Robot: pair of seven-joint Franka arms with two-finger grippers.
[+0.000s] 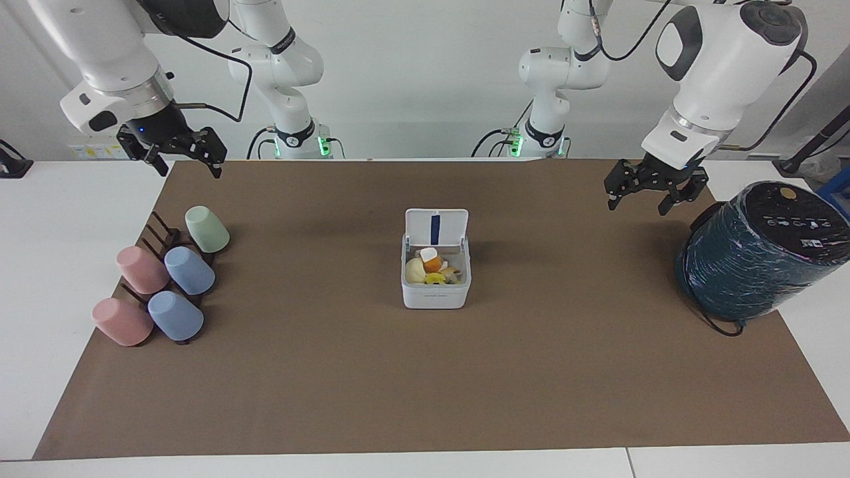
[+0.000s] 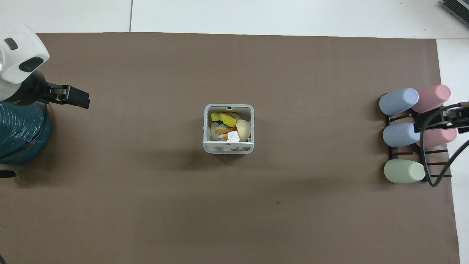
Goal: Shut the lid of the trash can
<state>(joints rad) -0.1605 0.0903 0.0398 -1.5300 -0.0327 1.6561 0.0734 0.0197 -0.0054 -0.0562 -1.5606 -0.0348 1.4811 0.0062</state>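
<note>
The trash can (image 1: 435,295) is a small white box in the middle of the brown mat, holding food scraps. Its lid (image 1: 436,228) stands upright on the edge nearer to the robots, with the blue stripe facing away from them. In the overhead view the trash can (image 2: 206,124) shows its open top and the lid (image 2: 228,146) is seen edge-on. My left gripper (image 1: 637,202) is open and empty, up in the air beside the teal cylinder; it also shows in the overhead view (image 2: 78,99). My right gripper (image 1: 190,169) is open and empty, over the mat's edge near the cup rack.
A large dark teal wrapped cylinder (image 1: 757,252) with a black top stands upright at the left arm's end of the table. A dark rack (image 1: 159,229) with several pastel cups, such as a green one (image 1: 207,229), stands at the right arm's end.
</note>
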